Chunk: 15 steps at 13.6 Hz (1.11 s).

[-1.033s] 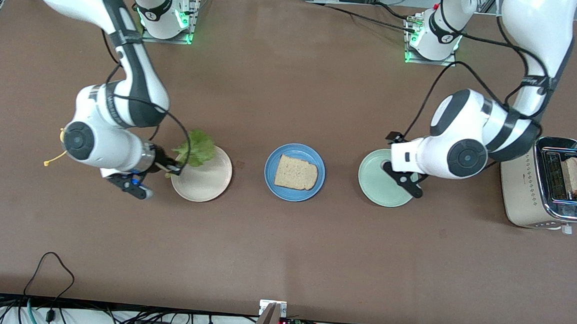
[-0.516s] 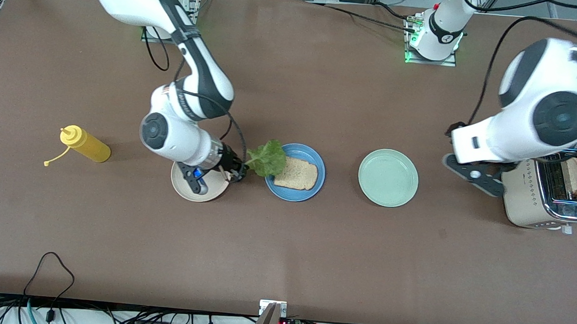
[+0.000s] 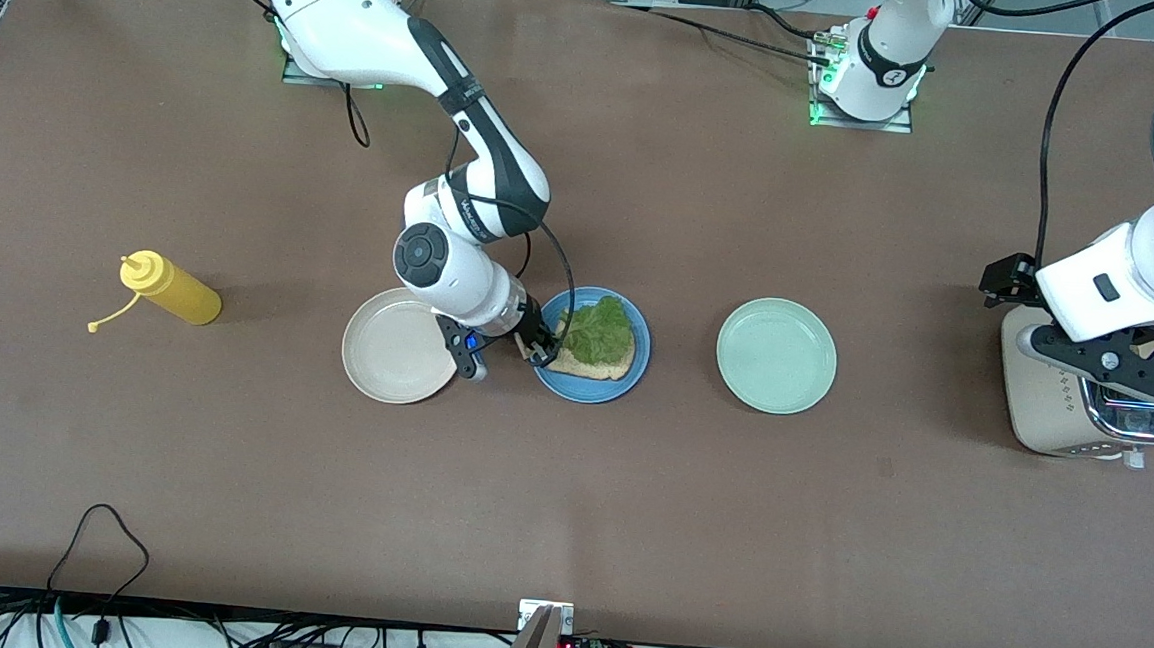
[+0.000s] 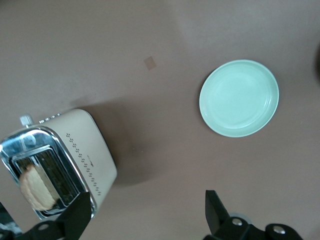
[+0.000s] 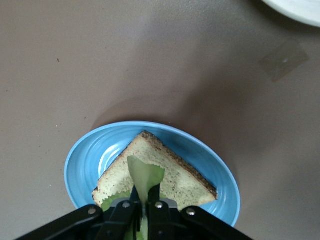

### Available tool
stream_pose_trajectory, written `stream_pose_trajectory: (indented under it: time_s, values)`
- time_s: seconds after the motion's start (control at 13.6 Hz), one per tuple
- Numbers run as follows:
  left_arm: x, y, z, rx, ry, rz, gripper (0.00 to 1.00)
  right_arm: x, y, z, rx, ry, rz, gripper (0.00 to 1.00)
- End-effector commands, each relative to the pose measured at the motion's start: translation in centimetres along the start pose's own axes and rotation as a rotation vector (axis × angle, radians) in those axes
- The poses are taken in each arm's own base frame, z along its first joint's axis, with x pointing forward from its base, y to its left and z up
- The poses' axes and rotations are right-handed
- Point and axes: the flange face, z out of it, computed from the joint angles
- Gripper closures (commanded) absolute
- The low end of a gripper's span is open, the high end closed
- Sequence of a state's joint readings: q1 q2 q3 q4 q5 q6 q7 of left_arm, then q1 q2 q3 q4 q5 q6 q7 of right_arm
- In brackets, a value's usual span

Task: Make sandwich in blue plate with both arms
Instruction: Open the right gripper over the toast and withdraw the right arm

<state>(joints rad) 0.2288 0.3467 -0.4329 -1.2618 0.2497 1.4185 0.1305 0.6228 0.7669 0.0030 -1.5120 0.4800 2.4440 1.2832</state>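
The blue plate [image 3: 634, 368] [image 5: 80, 160] sits mid-table with one bread slice [image 3: 599, 369] [image 5: 175, 172] on it. A crinkled green lettuce leaf [image 3: 599, 329] [image 5: 143, 176] lies over that slice. My right gripper [image 3: 535, 348] [image 5: 145, 201] is low at the plate's rim toward the right arm's end, shut on the leaf's pale stem. My left gripper [image 3: 1120, 372] [image 4: 147, 216] hangs open over the toaster [image 3: 1037, 412] [image 4: 82, 145], nothing between its fingers. A second bread slice [image 4: 36, 189] stands in the toaster's slot.
A mint-green plate [image 3: 776, 355] [image 4: 239, 98] lies between the blue plate and the toaster. A cream plate [image 3: 390, 348] lies beside the blue plate toward the right arm's end. A yellow squeeze bottle [image 3: 170, 288] lies past the cream plate.
My right arm carried the lettuce from the cream plate onto the bread in the blue plate. My left arm swung from over the mint-green plate to over the toaster.
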Motion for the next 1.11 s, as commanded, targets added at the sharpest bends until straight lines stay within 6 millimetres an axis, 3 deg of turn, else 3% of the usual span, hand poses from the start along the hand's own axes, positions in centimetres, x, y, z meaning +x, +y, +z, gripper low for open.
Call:
stream_pose_trajectory:
  time_s: [0.0,0.07,0.15,0.3,0.52,0.74,0.81,1.03]
  values:
    - [-0.2,0.9,-0.7,-0.020,0.003,-0.084,0.00,0.0,-0.7,-0.2,0.013,-0.010,0.007,0.51]
    - [-0.2,1.0,-0.7,-0.020,0.003,-0.097,0.00,0.3,-0.7,-0.4,0.016,-0.008,0.010,0.21]
    - [-0.2,1.0,-0.8,-0.022,0.004,-0.095,0.00,0.7,-0.9,-1.0,0.020,-0.002,0.000,0.00]
    - [-0.2,1.2,-0.8,-0.021,0.004,-0.094,0.00,2.4,-0.7,-1.8,0.005,0.005,-0.006,0.00]
    - [-0.1,1.7,-1.0,-0.019,0.007,-0.088,0.00,6.1,-0.7,-8.4,-0.068,-0.046,-0.086,0.00]
    - [-0.3,1.9,-1.3,-0.018,0.014,-0.083,0.00,10.5,0.7,-17.7,-0.133,-0.115,-0.189,0.00]
    - [-0.3,2.0,-1.4,-0.017,0.014,-0.083,0.00,11.8,1.7,-22.0,-0.160,-0.108,-0.249,0.00]
    - [-0.3,2.0,-1.4,-0.019,0.016,-0.083,0.00,12.9,5.0,-31.1,-0.218,-0.145,-0.412,0.00]
